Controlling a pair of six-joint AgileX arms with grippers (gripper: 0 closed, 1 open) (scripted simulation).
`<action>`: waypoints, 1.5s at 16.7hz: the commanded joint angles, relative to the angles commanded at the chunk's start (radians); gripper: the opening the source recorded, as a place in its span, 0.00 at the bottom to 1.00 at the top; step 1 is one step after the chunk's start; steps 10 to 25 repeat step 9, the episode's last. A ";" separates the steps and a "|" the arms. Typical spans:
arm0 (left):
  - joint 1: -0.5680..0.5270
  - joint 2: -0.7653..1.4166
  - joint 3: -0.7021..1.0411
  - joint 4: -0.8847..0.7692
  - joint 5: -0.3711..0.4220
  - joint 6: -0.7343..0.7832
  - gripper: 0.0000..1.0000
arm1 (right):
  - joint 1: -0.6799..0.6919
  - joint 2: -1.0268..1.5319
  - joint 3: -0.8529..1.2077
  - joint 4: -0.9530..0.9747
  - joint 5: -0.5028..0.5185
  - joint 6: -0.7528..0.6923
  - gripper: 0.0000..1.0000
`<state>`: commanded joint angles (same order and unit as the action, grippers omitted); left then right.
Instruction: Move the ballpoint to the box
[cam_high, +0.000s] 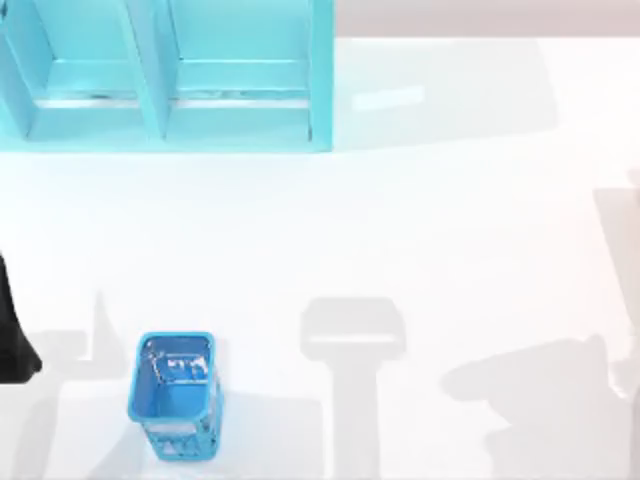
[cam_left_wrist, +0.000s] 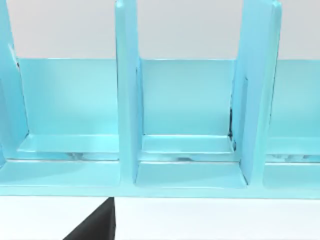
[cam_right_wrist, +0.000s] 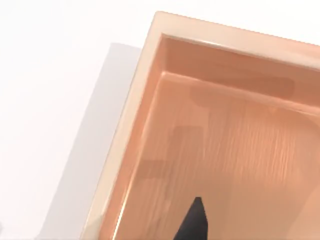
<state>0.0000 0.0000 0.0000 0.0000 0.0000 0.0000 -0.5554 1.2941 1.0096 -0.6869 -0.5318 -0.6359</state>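
Right jaws: over the box (cam_right_wrist: 225, 150), looking down into its bare wooden floor, near one corner; how wide they stand and whether they hold anything I cannot tell.
Dark wedge (cam_right_wrist: 196, 222): juts in at the edge of the right wrist view, above the box floor; jaw part or the ballpoint's black cap, I cannot tell which.
Left jaws: facing the shelf's compartments in the left wrist view; their state cannot be told either.
Left arm (cam_high: 12, 340): a dark shape at the top view's far left edge, well apart from the work; it looks parked.
Ballpoint: I cannot place it with certainty. None lies on the box floor that is in view. Pale glints inside the crate may be it or mere print.
Crate (cam_high: 175, 395): blue, lower left of the top view, standing on the tabletop (cam_high: 400, 220).
Shelf (cam_high: 165, 80): teal, upper left of the top view.
Step in hand: judging by the right arm's place, delivery over the box, at or near the drop.
Next move: if the ballpoint is held, lower it towards the floor, clear of the wall, and let go; if not, withdraw.
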 joint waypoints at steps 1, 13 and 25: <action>0.000 0.000 0.000 0.000 0.000 0.000 1.00 | 0.000 0.000 0.000 0.000 0.000 0.000 0.83; 0.000 0.000 0.000 0.000 0.000 0.000 1.00 | 0.000 0.000 0.000 0.000 0.000 0.000 1.00; 0.000 0.000 0.000 0.000 0.000 0.000 1.00 | 0.000 0.000 0.000 0.000 0.000 0.000 1.00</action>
